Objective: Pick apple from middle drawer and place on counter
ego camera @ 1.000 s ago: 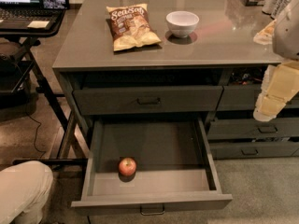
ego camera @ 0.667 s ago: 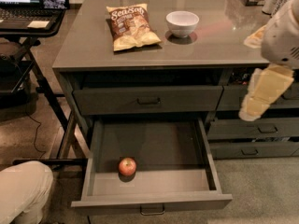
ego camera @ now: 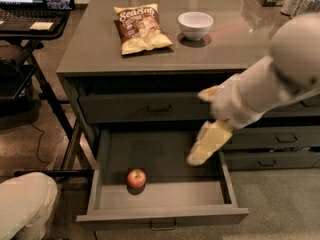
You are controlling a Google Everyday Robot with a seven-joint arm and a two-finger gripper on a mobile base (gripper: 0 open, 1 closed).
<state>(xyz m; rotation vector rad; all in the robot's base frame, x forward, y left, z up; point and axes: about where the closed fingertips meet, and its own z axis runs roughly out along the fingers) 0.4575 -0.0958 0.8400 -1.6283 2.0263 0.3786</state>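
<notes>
Apple (ego camera: pixel 136 178) is seen lower centre-left, resting inside the opened middle drawer (ego camera: pixel 165 196). Right of it, the end effector (ego camera: pixel 204 148) is held over the drawer's right part; it is fully open.

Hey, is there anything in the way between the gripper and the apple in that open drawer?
Nothing visible. The gripper hangs over the right side of the open middle drawer, and the apple sits on the drawer floor toward the front left. Only bare drawer floor lies between them.
</notes>
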